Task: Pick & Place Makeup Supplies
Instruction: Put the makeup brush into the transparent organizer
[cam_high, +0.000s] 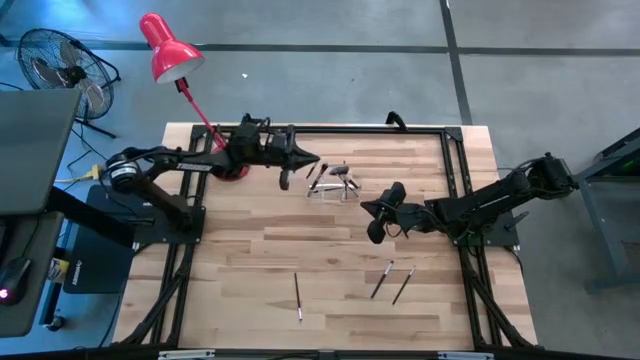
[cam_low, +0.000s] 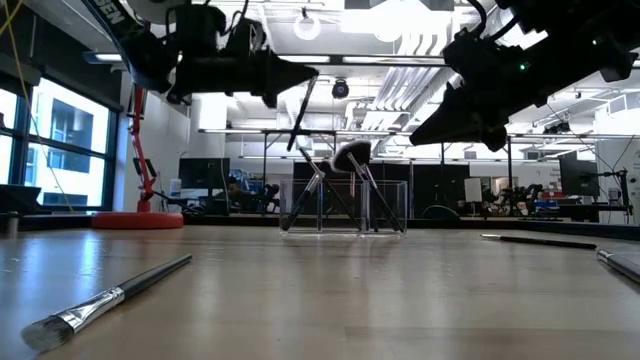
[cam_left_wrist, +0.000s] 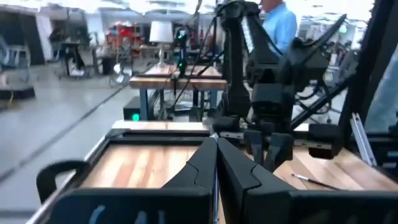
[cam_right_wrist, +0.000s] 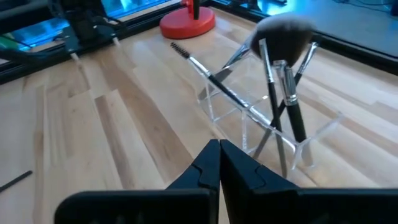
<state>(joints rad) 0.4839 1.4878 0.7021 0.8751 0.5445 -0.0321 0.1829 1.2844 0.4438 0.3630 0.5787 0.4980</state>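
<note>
We see both grippers closed, the left holding a thin brush, the right empty: the left gripper (cam_high: 312, 160) hangs left of the clear holder (cam_high: 333, 184) with several brushes (cam_right_wrist: 280, 81); the right gripper (cam_high: 372, 207) hovers right of it; three brushes (cam_high: 298, 297) lie near.

Bright overhead ceiling lights (cam_low: 400, 25) w/ glare; low view backlit, left wrist view blurry.

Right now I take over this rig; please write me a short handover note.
Left gripper: fingers shut, holding a thin brush, raised beside the clear holder.
Right gripper: fingers shut, empty, on the holder's other side.
Done: several brushes stand in the holder, including the fluffy black brush.
Left: three brushes on the table near the front: one alone, two together.
</note>
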